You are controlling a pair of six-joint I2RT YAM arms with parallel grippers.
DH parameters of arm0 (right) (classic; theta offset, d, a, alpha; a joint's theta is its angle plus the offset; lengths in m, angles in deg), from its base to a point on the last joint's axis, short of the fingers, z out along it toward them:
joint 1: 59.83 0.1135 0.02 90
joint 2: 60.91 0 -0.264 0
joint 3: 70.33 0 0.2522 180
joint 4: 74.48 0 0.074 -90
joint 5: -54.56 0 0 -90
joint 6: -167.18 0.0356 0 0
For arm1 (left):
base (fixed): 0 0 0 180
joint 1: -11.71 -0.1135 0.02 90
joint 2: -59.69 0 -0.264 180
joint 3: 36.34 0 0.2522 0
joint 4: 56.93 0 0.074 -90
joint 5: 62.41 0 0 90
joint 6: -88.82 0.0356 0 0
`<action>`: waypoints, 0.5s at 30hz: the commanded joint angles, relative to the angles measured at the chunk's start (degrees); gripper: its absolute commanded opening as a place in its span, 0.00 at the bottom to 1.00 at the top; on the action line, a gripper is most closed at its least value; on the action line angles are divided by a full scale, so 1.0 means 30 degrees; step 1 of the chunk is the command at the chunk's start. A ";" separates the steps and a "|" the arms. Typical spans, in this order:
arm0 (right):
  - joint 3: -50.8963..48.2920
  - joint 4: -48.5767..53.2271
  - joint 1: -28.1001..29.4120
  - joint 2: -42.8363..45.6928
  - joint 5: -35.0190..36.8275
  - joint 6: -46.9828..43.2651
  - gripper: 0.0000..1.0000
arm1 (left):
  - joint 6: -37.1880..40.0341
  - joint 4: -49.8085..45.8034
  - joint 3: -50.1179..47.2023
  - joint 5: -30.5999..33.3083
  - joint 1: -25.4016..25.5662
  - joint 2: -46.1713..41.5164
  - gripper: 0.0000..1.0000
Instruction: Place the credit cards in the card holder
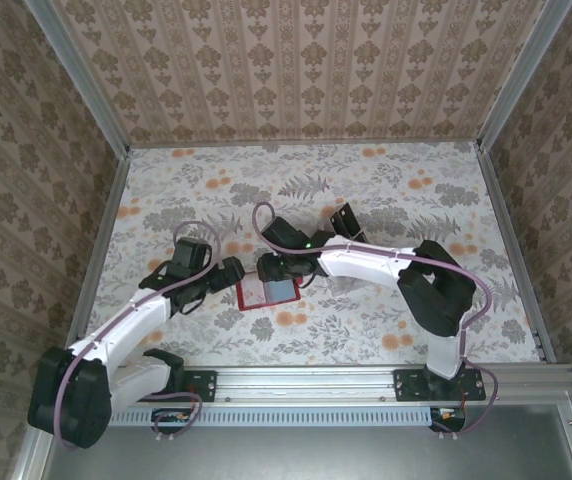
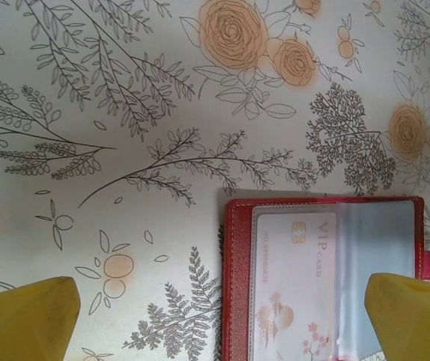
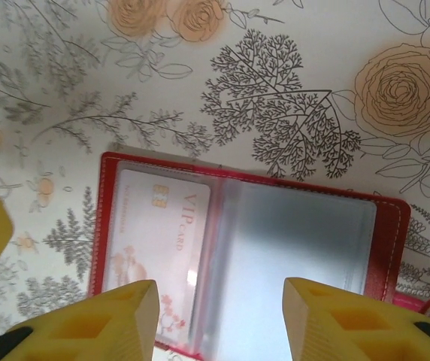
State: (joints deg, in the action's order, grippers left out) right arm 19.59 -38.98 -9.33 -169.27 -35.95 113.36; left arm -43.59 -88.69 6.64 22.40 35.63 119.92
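Note:
The card holder [image 1: 266,292] lies open and flat on the flowered table, red with clear pockets [image 3: 298,248]. A pale card printed "VIP card" [image 3: 158,241] sits inside its left pocket [image 2: 294,286]; the right pocket looks empty. My right gripper [image 3: 221,316] hovers over the holder's far edge, open, with nothing between its yellow fingertips [image 3: 110,320]. My left gripper [image 2: 221,320] stands wide open over the holder's left edge, holding nothing. A black flat piece [image 1: 347,220], perhaps credit cards, lies behind the right arm.
Patterned walls and metal rails [image 1: 96,260] box in the table on three sides. The two grippers [image 1: 231,272] meet close together at the holder in the middle. Bare flowered table [image 1: 396,190] stretches behind and to both sides.

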 commanded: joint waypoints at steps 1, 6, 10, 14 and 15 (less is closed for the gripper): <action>0.0660 0.1823 -0.0180 -0.0964 0.0553 -0.1173 0.49 | -0.0148 -0.0191 -0.0260 0.0888 0.0520 -0.0074 1.00; 0.0527 0.1685 -0.0565 -0.1685 0.0438 -0.1390 0.49 | -0.0324 -0.0112 -0.0143 0.1063 0.1241 0.0471 1.00; 0.0327 0.1314 -0.0629 -0.2166 -0.0188 -0.1247 0.49 | -0.0409 0.0192 -0.0157 0.1177 0.1598 0.0888 1.00; -0.0825 -0.0087 -0.0515 -0.1929 -0.1318 -0.0120 0.49 | -0.0417 0.0475 -0.0164 0.1228 0.1675 0.1294 1.00; -0.1058 -0.0432 -0.0458 -0.1841 -0.1524 0.0202 0.49 | -0.0374 0.0516 -0.0157 0.1229 0.1678 0.1336 1.00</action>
State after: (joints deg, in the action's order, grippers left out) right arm 19.13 -38.46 -11.19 -174.77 -37.42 111.28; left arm -44.03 -87.86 6.64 24.91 40.31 123.32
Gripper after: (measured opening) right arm 0.491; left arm 0.997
